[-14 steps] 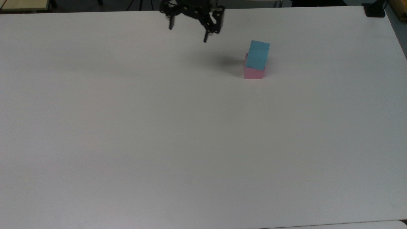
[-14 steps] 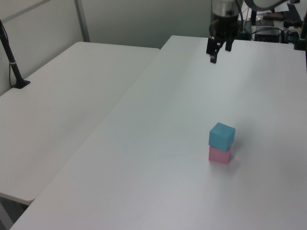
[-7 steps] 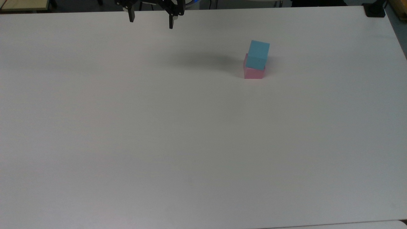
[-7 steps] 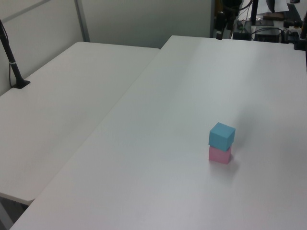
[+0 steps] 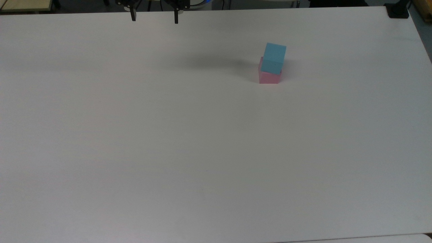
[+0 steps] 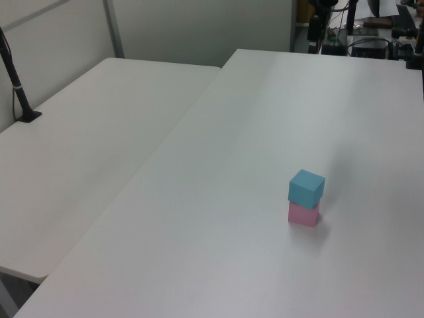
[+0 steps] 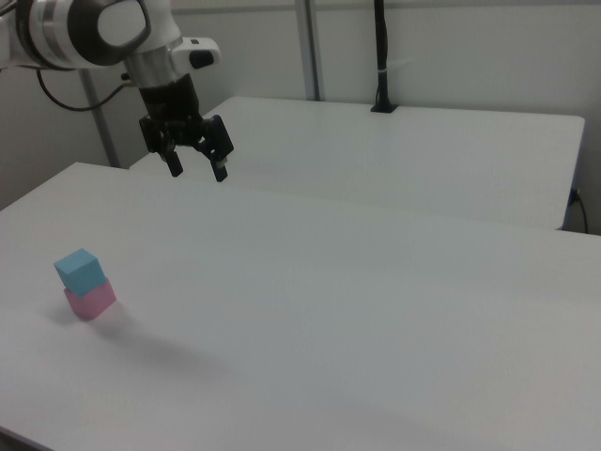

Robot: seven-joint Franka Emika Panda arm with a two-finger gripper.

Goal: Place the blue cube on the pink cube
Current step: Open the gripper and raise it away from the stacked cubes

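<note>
top view first: the blue cube (image 5: 274,57) sits on the pink cube (image 5: 268,76), up in the top view's right half on the white table (image 5: 202,152). it's turned a little against the pink one below, so the edges don't line up, and a strip of pink shows along the near side and on the top view's left. nothing is touching the stack.

the gripper (image 5: 154,17) is way off at the far edge of the table, toward the top view's left of the cubes and well apart from them. its two dark fingers (image 5: 133,15) point down and stand wide apart, with nothing between them. a soft shadow lies on the table between the gripper and the stack.

over to the left view: the blue cube (image 6: 307,188) rests squarely enough on the pink cube (image 6: 303,214), both of them toward the left view's lower right. a second white table (image 6: 86,152) runs alongside on the left view's left, with a dark post (image 6: 14,83) standing on it.

right view now: the gripper (image 7: 196,165) hangs in the air above the table's far edge, spread and empty, on the white arm (image 7: 94,33). the blue cube (image 7: 78,271) and pink cube (image 7: 91,300) stand stacked at the right view's lower left.
</note>
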